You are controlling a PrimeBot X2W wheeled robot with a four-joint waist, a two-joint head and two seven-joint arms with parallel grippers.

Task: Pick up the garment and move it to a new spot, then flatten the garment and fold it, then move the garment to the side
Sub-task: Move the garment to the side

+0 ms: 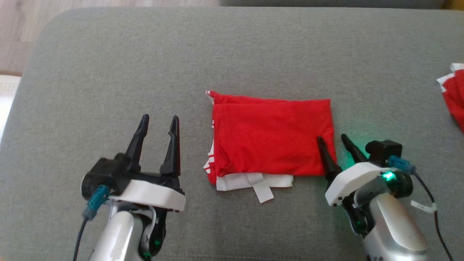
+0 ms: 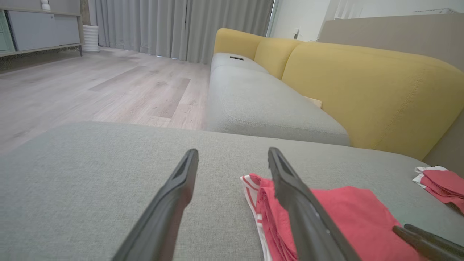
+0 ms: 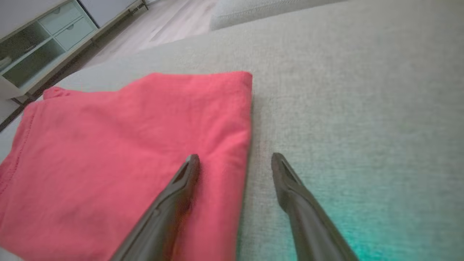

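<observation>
- Red garment [image 1: 272, 137], folded to a rectangle, w/ white striped layers + a white tab poking out at near & left edges; lies mid grey cushion [image 1: 108, 72].
- L gripper [image 1: 160, 117]: jaws wide apart, holds nothing, over bare cushion just left of garment.
- R gripper [image 1: 331, 137]: jaws spread, nothing grasped; straddles garment's right edge, one finger over cloth, other over cushion; contact unclear.
- 2nd red-white cloth [image 1: 455, 94] at far right, well apart.

Folded red garment [image 1: 272, 137] lies on grey cushion [image 1: 108, 72] between left gripper [image 1: 160, 117] and right gripper [image 1: 331, 137], jaws apart.
</observation>
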